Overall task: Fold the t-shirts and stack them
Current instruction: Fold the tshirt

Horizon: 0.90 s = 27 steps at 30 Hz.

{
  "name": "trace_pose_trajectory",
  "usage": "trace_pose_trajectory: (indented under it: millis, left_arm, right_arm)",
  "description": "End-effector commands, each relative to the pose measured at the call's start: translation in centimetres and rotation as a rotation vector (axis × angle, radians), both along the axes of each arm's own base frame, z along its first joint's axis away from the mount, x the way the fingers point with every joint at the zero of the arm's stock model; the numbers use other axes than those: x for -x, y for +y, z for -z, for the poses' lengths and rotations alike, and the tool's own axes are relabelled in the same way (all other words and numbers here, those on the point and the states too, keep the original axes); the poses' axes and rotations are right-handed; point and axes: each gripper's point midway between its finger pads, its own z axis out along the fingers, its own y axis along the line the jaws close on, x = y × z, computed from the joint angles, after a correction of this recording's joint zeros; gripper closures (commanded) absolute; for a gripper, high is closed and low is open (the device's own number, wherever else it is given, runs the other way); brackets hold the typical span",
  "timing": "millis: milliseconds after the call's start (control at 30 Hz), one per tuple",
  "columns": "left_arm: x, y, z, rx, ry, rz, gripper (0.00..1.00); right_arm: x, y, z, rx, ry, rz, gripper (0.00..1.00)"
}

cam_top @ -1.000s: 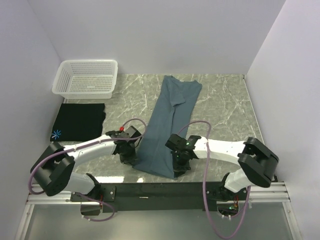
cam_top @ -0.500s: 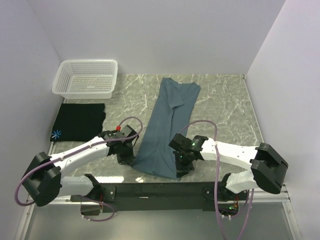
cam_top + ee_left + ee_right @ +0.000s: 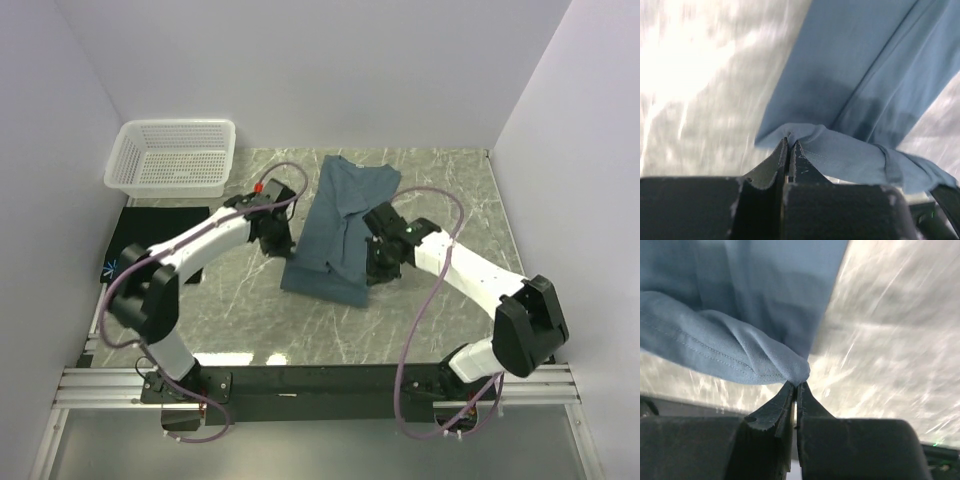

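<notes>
Pinching the hem of the slate-blue t-shirt (image 3: 342,205): left gripper (image 3: 790,145) and right gripper (image 3: 796,387) each clamped tight on one corner. Cloth hangs just ahead of my fingertips. Black t-shirt (image 3: 150,225) lies well left of them.

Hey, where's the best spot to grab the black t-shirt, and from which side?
Probably its right edge, coming from the table's centre. The black t-shirt lies folded flat by the left wall, with the basket just behind it, so that side is the most open. The left arm crosses over it now.
</notes>
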Motion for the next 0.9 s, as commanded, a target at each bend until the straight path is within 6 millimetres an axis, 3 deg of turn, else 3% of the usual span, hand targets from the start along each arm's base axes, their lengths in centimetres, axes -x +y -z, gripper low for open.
trace_pose_trajectory:
  millis: [0, 67, 100, 300, 567, 867]
  left_arm:
    - [-5.5, -0.8, -1.5, -0.029, -0.144, 0.043, 0.99]
    - [-8.0, -1.6, -2.5, -0.017, -0.193, 0.048, 0.99]
    - [-8.8, -2.0, -1.7, -0.022, -0.187, 0.057, 0.99]
    - [-14.1, -3.1, -3.2, -0.02, -0.309, 0.053, 0.99]
    - [-17.8, -3.9, -2.1, -0.023, -0.38, 0.059, 0.99]
    - [-20.8, -3.7, 0.2, -0.051, -0.405, 0.021, 0.99]
  right_arm:
    - [-5.2, -2.0, -1.9, 0.099, -0.149, -0.005, 1.0]
    - [-7.2, -2.5, -2.2, 0.119, -0.189, 0.007, 1.0]
    - [-7.8, -2.7, -2.1, 0.129, -0.196, 0.006, 1.0]
    - [-12.4, -4.3, -1.9, 0.196, -0.254, 0.044, 1.0]
    - [-16.8, -5.6, -1.6, 0.183, -0.3, 0.11, 1.0]
    - [-20.1, -6.7, 0.1, 0.179, -0.317, 0.144, 1.0]
